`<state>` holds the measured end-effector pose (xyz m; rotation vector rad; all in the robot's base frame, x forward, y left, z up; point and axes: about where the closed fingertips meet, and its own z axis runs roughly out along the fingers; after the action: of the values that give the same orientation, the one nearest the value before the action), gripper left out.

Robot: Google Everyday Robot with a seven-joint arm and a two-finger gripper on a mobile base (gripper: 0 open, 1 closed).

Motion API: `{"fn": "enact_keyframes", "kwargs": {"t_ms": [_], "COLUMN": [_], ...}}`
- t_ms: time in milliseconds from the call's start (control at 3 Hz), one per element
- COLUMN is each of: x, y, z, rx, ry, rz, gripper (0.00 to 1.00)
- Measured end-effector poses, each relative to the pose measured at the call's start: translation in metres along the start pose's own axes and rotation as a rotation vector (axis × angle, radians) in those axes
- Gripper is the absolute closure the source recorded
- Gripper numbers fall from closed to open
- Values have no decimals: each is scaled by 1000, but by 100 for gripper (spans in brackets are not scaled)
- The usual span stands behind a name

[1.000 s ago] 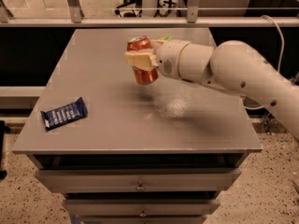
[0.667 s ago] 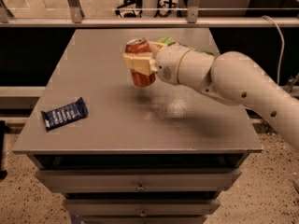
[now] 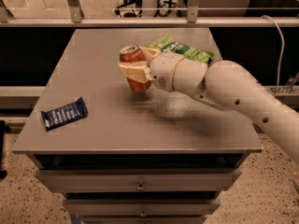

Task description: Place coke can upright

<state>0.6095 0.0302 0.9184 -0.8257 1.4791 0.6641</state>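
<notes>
The coke can [image 3: 133, 55], red-orange with a silver top, is held roughly upright, tilted a little, at the middle of the grey table top [image 3: 93, 125]. Its bottom is at or just above the surface; I cannot tell whether it touches. My gripper [image 3: 136, 69] comes in from the right on a white arm and is shut on the can, with one cream finger [image 3: 131, 72] across the can's front and the other behind it.
A green snack bag [image 3: 184, 50] lies behind my wrist at the back right of the table. A dark blue wrapped bar [image 3: 64, 114] lies near the front left edge. Drawers sit below the top. A railing runs behind the table.
My gripper has carried the can a little to the left and lower toward the table top. The blue bar has not moved.
</notes>
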Motion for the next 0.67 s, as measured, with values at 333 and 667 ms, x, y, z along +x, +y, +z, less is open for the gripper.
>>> {"fn": "enact_keyframes", "kwargs": {"t_ms": [333, 667], "x": [7, 17], "y": [2, 8], "z": [-6, -13], "rx": [-24, -30], "ry": [-8, -27], "rz": [46, 81], "gripper": [100, 100]}}
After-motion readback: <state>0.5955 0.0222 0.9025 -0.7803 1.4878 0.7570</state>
